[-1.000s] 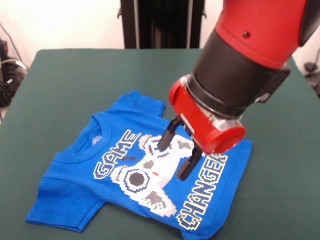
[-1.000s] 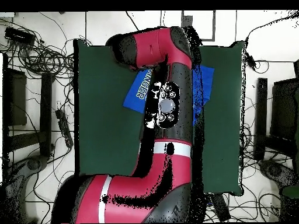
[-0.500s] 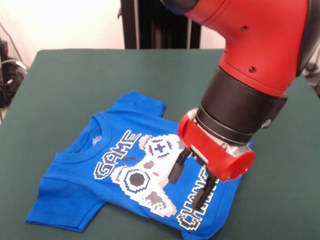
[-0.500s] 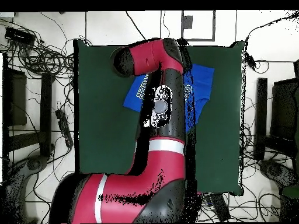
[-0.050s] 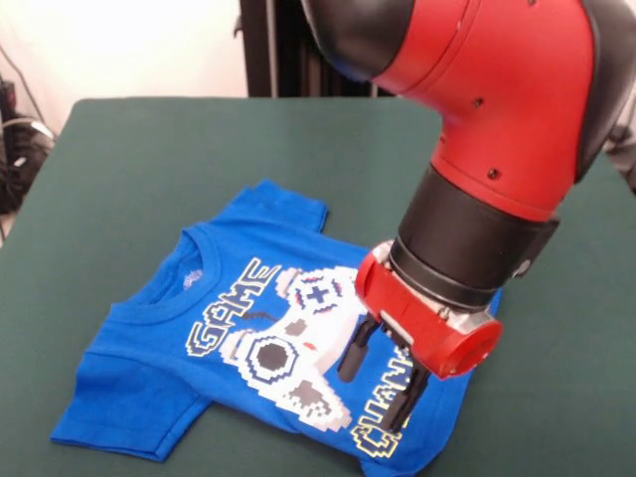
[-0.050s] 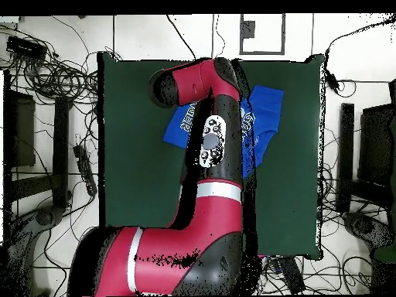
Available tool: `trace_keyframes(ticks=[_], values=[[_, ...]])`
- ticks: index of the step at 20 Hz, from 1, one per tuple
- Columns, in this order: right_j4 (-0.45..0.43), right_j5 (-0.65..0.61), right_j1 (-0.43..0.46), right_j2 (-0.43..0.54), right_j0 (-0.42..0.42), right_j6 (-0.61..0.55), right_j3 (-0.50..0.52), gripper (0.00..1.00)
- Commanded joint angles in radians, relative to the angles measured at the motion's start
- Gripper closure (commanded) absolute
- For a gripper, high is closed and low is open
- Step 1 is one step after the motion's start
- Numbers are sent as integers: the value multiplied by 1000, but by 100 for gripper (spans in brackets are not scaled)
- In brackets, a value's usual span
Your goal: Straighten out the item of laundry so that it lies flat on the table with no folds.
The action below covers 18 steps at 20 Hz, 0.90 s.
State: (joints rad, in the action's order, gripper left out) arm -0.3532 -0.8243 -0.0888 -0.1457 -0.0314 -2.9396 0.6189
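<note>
Front view: my gripper [image 5: 380,383] hangs over the lower part of the shirt [image 5: 179,343], fingers spread, nothing between them. One fingertip sits above the controller print's edge, the other over the "CHANGER" lettering near the hem. Whether the tips touch the cloth I cannot tell from this angle.

The shirt lies print-up on the table [image 5: 149,149], in the near half, turned at a slant. The collar points to the left and one sleeve toward the far side; the other sleeve lies at the near corner. The body looks mostly flat. The near sleeve shows a darker crease line, and the hem corner beside my gripper seems slightly rumpled; my wrist hides part of that edge.

Overhead view: my arm [image 6: 209,186] covers most of the shirt [image 6: 267,104]; blue shows on both sides of it.

Judgement: the step in hand is reaching for the hem corner. To do it well:
- descend straight, fingers spread
- pinch only the top layer close to the edge
- pull outward, low and slow, away from the collar
- stop before the whole shirt slides.
</note>
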Motion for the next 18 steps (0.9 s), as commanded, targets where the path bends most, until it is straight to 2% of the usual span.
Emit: trace_keyframes(ticks=[1, 5, 10, 18], values=[[-30, -32, 92, 38, -23, 88, 68, 0], [-36, 1, 113, 44, -8, 108, 58, 0], [-46, 116, 134, 39, -11, 57, 47, 0], [11, 175, 89, 104, 3, 117, 102, 0]])
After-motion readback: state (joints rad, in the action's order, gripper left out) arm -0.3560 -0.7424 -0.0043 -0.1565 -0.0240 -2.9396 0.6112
